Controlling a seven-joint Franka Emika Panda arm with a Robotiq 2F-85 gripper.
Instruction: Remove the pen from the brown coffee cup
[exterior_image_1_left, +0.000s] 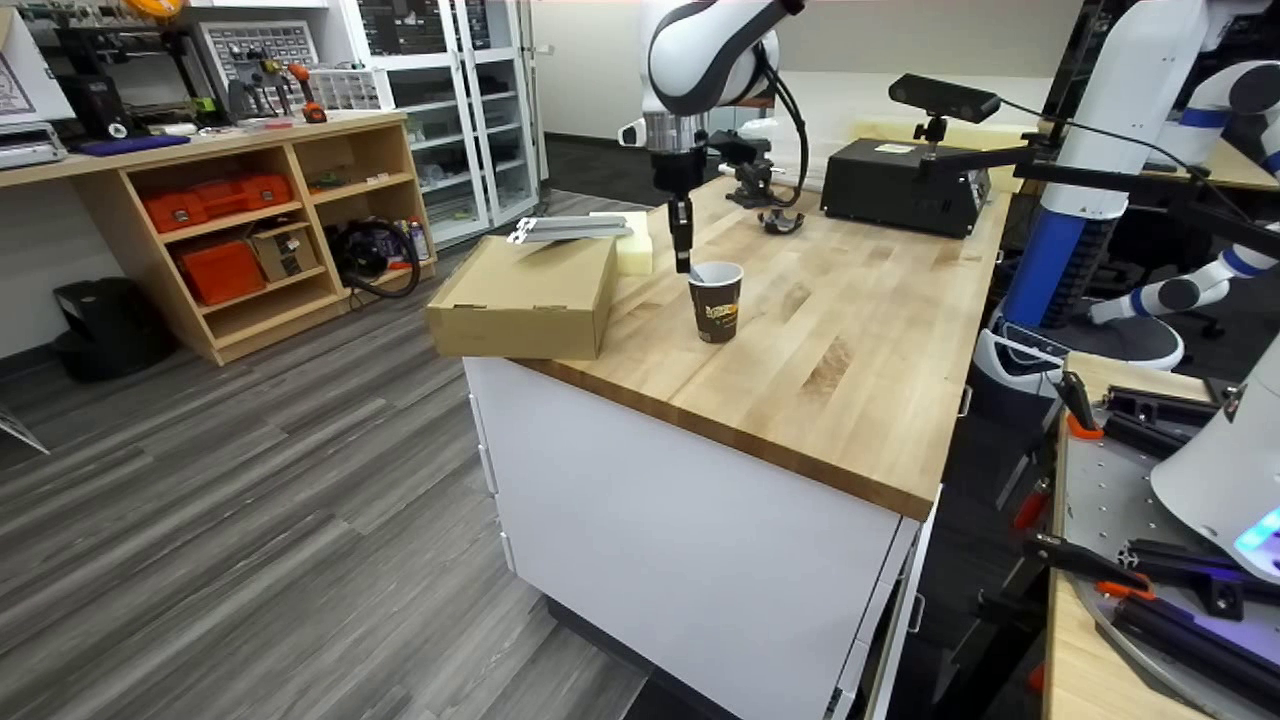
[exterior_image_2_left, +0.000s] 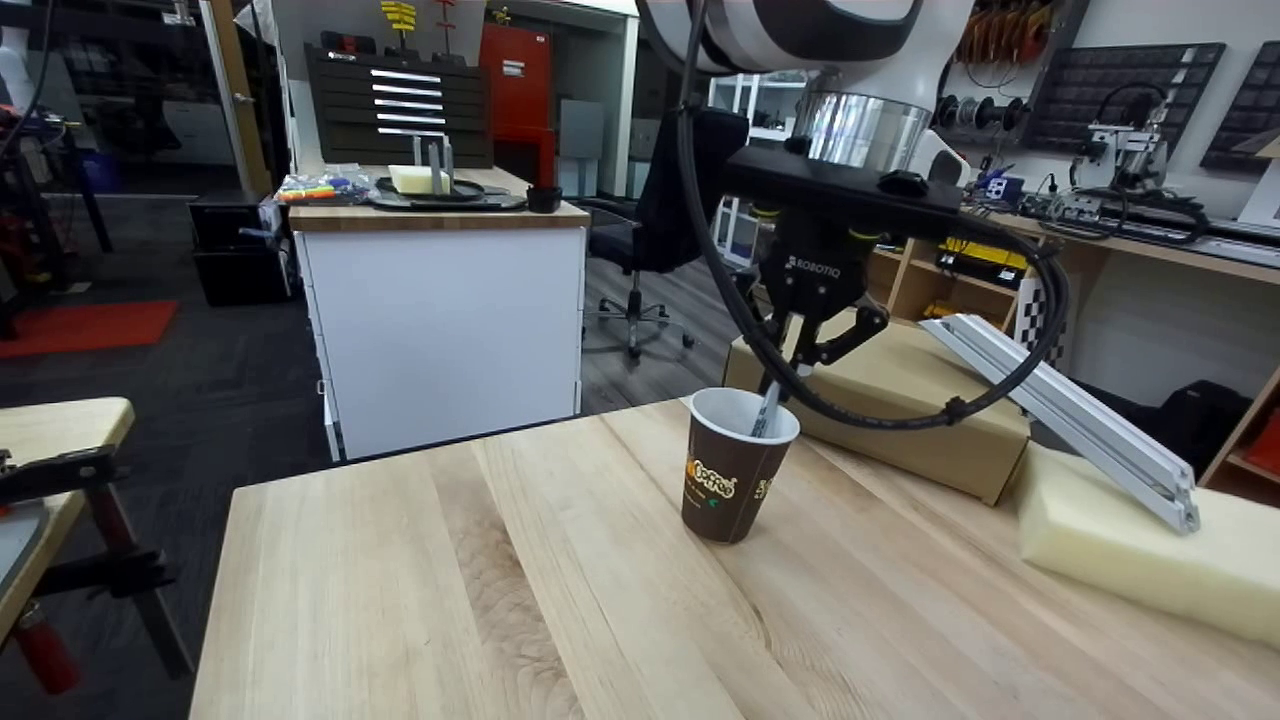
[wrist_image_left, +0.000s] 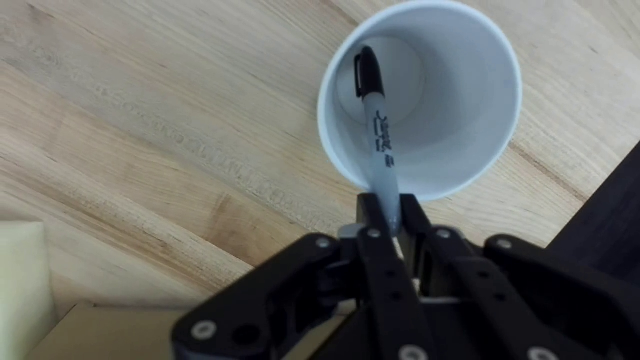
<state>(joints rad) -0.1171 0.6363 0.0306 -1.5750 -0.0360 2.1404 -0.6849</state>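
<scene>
The pen (wrist_image_left: 382, 135) is a grey marker with a black cap. It leans inside the brown coffee cup (exterior_image_2_left: 722, 485), cap end down near the cup's bottom, its grey end rising past the rim. The cup stands upright on the wooden table and also shows in an exterior view (exterior_image_1_left: 717, 310); the wrist view looks into its white inside (wrist_image_left: 460, 100). My gripper (wrist_image_left: 389, 202) is shut on the pen's grey upper end, just beside the cup's rim. In an exterior view my gripper (exterior_image_2_left: 785, 375) is above the rim with the pen (exterior_image_2_left: 766, 410) between its fingers.
A cardboard box (exterior_image_2_left: 900, 400) lies close behind the cup, at the table's edge. A metal profile (exterior_image_2_left: 1070, 415) rests on a yellow foam block (exterior_image_2_left: 1130, 550) beside the box. A black device (exterior_image_1_left: 900, 190) stands farther along the table (exterior_image_1_left: 850, 400).
</scene>
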